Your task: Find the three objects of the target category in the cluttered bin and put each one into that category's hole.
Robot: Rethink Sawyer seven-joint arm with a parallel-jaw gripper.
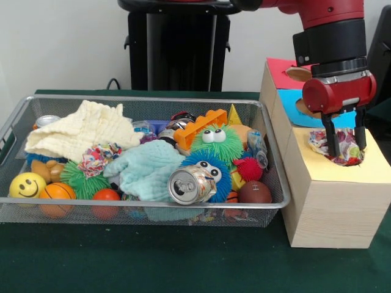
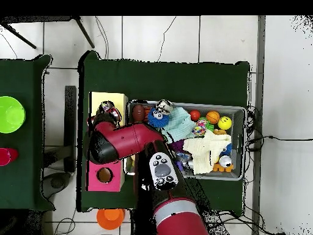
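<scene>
Printed cloth, ruffled and busy with red, blue, yellow and white, sits bunched at the yellow-ringed hole [image 1: 357, 163] on the largest wooden box [image 1: 333, 210], just beside the wire-mesh bin [image 1: 269, 131]. The pincer [image 1: 347, 149] hangs at a slant over this cloth bundle [image 1: 333, 146], its two dark fingers [image 1: 333, 141] straddling the fabric; they appear clamped on it, though the folds hide the actual contact (so this is a judgement).

Such a bundle should be light, soft and easily squashed, with no fragile parts. It will not slip much, but loose ruffles can snag on the hole's card edge, so a grip across the thickest middle of the wad looks safest.

A second printed bundle [image 1: 96, 160] lies inside the bin, between the cream cloth [image 1: 82, 129] and the mint cloth [image 1: 146, 168], beside the green spiky ball [image 1: 82, 180].

From the front, the fingers and the bundle's position at the hole are plain. Overhead, the arm [image 2: 125, 142] covers the blue compartment beside the bin, yet that view also shows the red-ringed hole [image 2: 104, 175] from above and the bundle [image 2: 107, 109] lying on the yellow card.
</scene>
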